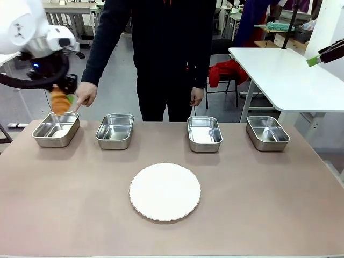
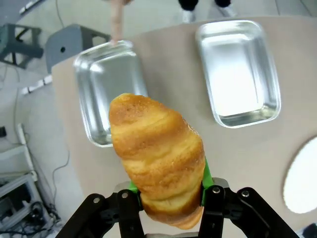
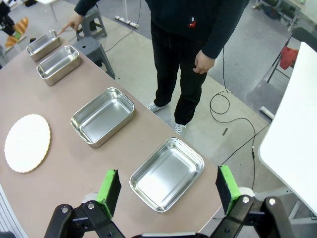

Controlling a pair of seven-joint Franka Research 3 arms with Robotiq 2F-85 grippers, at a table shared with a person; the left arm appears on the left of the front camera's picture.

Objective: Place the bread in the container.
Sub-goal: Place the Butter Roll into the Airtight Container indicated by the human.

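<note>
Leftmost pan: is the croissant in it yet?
Not yet. The croissant is clamped in the left gripper above the empty pan the person's finger touches.

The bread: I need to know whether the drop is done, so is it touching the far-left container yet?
Apart. In the front view the bread hangs clamped in the left gripper, clearly above the container the person's finger points at.
</note>
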